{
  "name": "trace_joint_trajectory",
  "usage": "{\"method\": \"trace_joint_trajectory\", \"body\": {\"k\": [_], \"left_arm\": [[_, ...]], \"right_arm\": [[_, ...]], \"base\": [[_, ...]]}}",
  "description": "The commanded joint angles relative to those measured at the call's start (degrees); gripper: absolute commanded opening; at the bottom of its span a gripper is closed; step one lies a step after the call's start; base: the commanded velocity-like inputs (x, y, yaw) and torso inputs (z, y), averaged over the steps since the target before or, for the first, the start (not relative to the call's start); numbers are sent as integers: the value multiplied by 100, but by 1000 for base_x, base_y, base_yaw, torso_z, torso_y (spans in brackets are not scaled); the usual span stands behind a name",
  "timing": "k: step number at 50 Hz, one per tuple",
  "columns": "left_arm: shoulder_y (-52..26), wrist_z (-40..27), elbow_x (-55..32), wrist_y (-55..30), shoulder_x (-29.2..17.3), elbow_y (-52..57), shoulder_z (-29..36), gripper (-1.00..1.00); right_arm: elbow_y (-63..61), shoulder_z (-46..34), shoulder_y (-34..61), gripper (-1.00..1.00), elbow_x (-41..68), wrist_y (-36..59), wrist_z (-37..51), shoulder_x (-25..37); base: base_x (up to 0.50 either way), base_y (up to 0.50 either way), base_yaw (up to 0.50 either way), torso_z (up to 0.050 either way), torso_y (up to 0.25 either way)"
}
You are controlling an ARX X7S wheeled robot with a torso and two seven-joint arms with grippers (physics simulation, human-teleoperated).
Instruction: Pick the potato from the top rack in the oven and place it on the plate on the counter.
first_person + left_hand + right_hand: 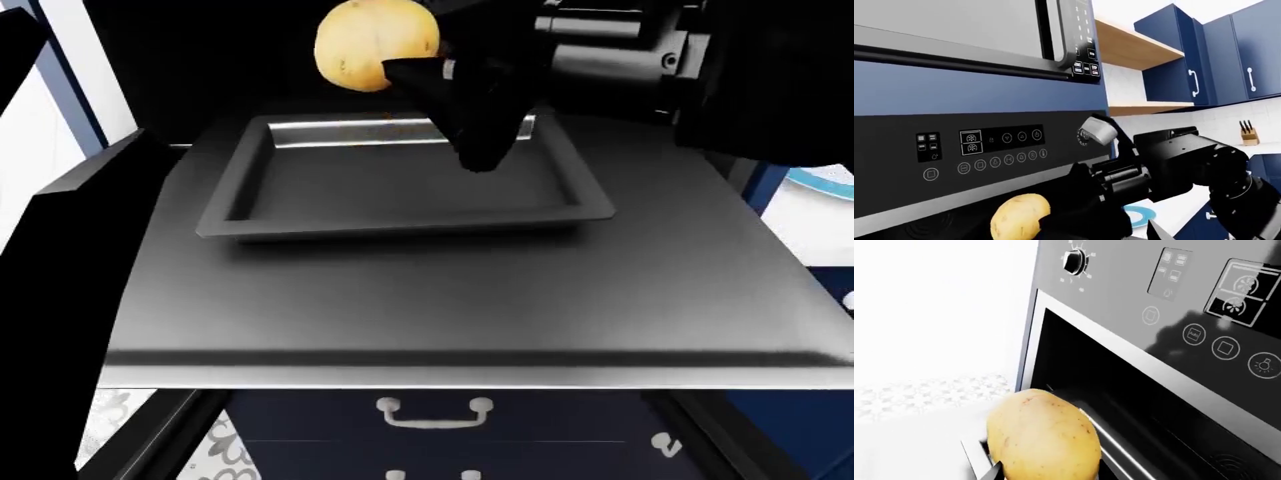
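The right gripper (427, 62) is clamped on the potato (375, 44), holding it in the air above the top rack (400, 185); its dark fingers (467, 110) press in from the side away from the potato's free, rounded end. In the right wrist view the potato (1044, 435) fills the space just ahead of the fingers, with the open cavity of the oven (1134, 405) beyond it. Below the claw, the rack sits bare on the lowered oven door (454, 310), and off to the claw's outer side a sliver of the plate (821, 185) shows past the door's edge on the counter (801, 225). The left gripper is seen only by its fingertips, wide apart at the bottom edge of its wrist view, so it is open and empty.

The main risk, I judge, is the grip itself: the fingers seem to hold only one end of a smooth, rounded body, so a quick swing toward the plate could let it roll out and drop onto the rack or door. The arm could also clip the control panel (981, 150), which stands close behind the wrist.

The potato's long axis appears to run roughly out from the claw and slightly upward, its blunt free end pointing away from the fingers toward the oven side.
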Motion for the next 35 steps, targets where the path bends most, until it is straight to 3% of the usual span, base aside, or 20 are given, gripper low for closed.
{"method": "trace_joint_trajectory", "body": {"k": [1, 20, 35], "left_arm": [[-37, -18, -19, 34, -51, -2, 3, 100], [-76, -69, -50, 98, -81, 18, 85, 100], [-17, 9, 59, 44, 11, 34, 59, 100]], "right_arm": [[-741, 442, -187, -100, 455, -9, 415, 450], [-1498, 1145, -743, -100, 1056, -329, 946, 1230], [-1554, 1212, -842, -100, 1065, -429, 1057, 1288]], "base": [[0, 0, 0, 0, 0], [-9, 0, 0, 0, 0], [-429, 49, 0, 0, 0]]}}
